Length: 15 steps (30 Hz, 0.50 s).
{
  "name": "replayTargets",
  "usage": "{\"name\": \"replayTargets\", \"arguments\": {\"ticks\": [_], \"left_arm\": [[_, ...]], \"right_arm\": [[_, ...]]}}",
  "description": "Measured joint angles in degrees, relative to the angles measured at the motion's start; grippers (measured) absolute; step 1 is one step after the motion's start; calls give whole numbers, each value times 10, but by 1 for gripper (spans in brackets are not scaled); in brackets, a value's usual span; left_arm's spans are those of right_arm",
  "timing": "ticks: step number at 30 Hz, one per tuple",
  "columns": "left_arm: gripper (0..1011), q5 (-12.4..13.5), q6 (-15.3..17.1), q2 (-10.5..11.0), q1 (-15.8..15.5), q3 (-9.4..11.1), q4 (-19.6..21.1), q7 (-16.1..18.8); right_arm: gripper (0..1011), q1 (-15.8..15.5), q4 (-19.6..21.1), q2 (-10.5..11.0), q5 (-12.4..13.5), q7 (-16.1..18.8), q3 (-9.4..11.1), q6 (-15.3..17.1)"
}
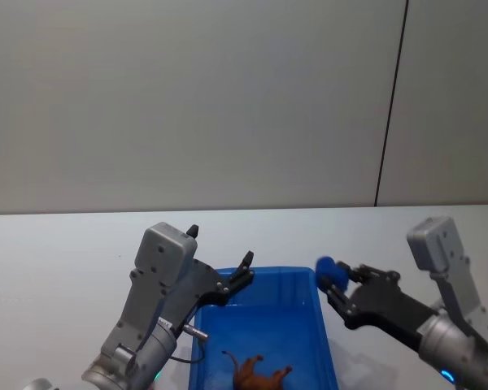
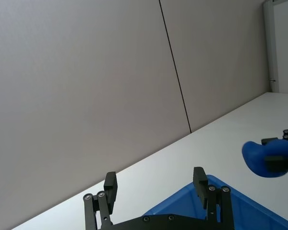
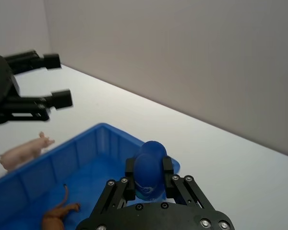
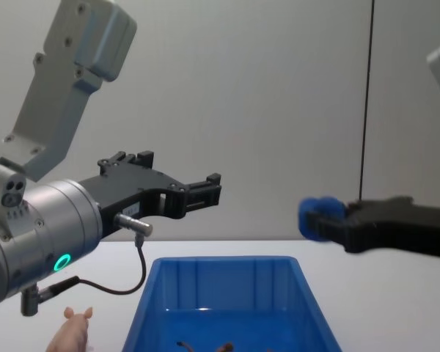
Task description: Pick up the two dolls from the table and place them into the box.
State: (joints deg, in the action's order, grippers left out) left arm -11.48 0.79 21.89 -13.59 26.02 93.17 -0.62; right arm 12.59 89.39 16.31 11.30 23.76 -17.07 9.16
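Head view: our right hand point(image 1: 332, 281) is clenched on the blue doll point(image 1: 324, 266) just above the far right corner of the box point(image 1: 276, 270); we judge the placing step calls for moving inward, then releasing. Left wrist view: our left hand point(image 2: 155, 178) hangs released. Right wrist view: the brown doll point(image 3: 55, 218) lies inside the box; the pig point(image 3: 21, 152) lies on the desk point(image 3: 221, 143) beside its left wall.

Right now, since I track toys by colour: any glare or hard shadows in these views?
Head view: even light, no hard shadows; the bright blue plastic box has a pale sheen on its floor, the brown lion-like doll reads plainly. Chest view: a small glint on the box floor. Right wrist view: the rounded blue doll in the right gripper shows no glare.
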Motion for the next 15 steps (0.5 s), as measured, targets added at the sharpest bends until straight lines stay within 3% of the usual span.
{"name": "replayTargets", "arguments": {"ticks": [7, 15], "left_arm": [[1002, 0, 0, 0, 0, 0, 0, 0], [1002, 0, 0, 0, 0, 0, 0, 0]], "right_arm": [[298, 20, -1, -14, 6, 23, -7, 15], [560, 36, -21, -28, 9, 41, -16, 34]]}}
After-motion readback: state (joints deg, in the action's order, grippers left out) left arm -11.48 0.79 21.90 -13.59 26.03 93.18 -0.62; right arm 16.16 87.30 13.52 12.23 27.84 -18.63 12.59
